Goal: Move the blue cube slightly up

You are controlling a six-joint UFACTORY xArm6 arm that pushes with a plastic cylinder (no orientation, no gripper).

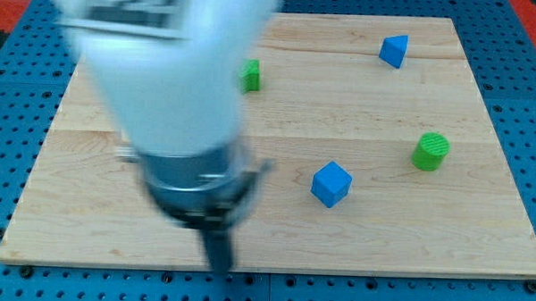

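Claw: none fitted; the arm ends in a straight dark rod, so no open or closed state applies. My tip sits near the view's bottom edge of the worktop, left of centre, blurred, well apart from every block.

Arm: large white body with a dark grey collar, blurred, filling the view's upper left and hiding part of the board.

Worktop: pale wooden board, rectangular, lying on a blue perforated base.

Blue cube, the larger blue block: the task's thing, taken to be this one by its clear cube shape. It lies right of centre in the lower half, to the right of my tip and somewhat higher in the view.

Green cylinder-like block with a ribbed top: right of the blue cube, apart from it.

Smaller blue block: near the view's top right, angular, exact shape uncertain.

Small green block: upper centre, partly hidden by the arm.

Progress, as judged: no contact made; the push appears not yet begun. Remaining: bring my tip beneath the blue cube, then nudge it briefly toward the view's top.
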